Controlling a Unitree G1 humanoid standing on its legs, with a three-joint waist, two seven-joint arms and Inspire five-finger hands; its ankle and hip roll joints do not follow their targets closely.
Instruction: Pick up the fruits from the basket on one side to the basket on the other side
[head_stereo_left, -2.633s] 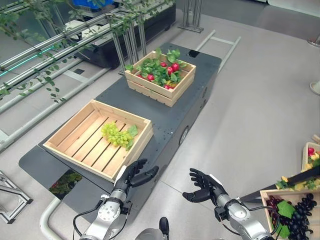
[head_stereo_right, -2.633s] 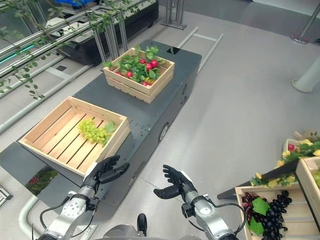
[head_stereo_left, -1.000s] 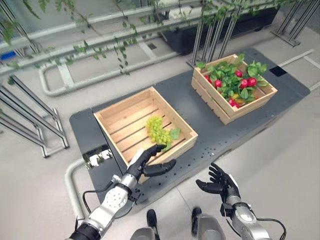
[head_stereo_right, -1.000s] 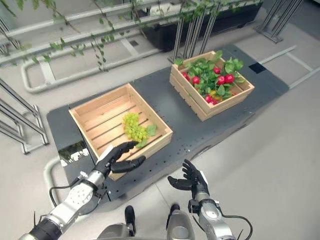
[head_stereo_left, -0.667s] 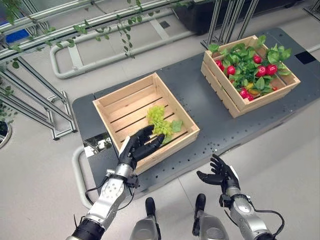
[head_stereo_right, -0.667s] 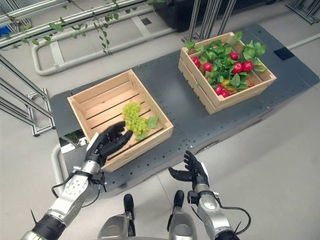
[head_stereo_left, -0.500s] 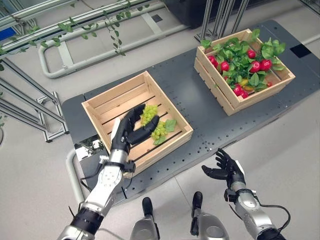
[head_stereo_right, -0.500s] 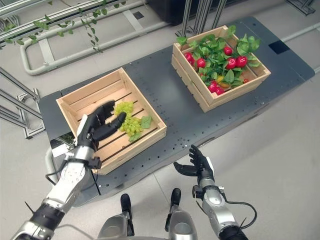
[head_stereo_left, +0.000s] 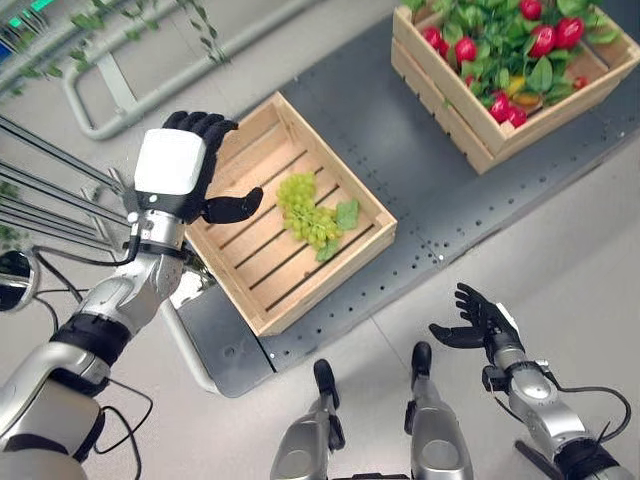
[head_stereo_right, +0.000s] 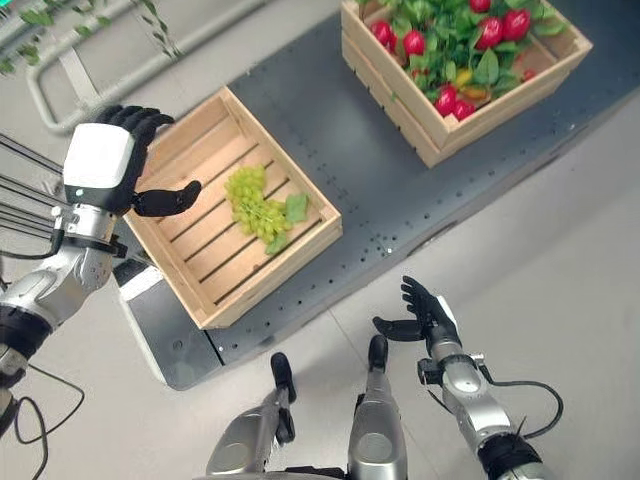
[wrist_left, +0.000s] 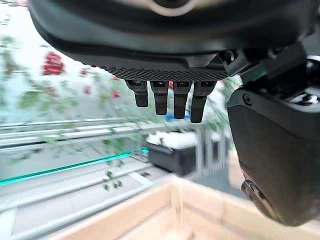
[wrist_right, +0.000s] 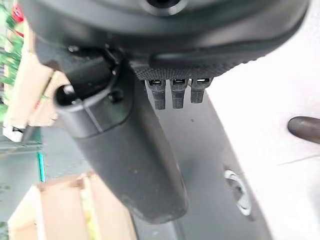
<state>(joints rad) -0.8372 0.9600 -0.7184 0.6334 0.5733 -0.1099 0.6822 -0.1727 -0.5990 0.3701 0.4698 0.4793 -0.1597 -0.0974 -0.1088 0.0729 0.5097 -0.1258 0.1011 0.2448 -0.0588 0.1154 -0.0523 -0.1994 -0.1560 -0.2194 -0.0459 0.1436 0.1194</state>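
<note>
The dark desk (head_stereo_left: 420, 190) carries two wooden crates: my near crate (head_stereo_left: 262, 300) has a bunch of green grapes (head_stereo_left: 308, 212) lying on its slats toward its right side, and further along the desk from it stands the far crate (head_stereo_left: 470, 120), packed with red fruits (head_stereo_left: 466, 49) among green leaves. My left hand (head_stereo_left: 180, 170) hovers over the near crate's left edge, fingers spread wide and holding nothing, clear of the grapes. My right hand (head_stereo_left: 478, 318) hangs off the desk's near edge over the floor, fingers loosely open and empty.

Bright even light, soft shadows; wrist view backgrounds blurred, out of focus.
</note>
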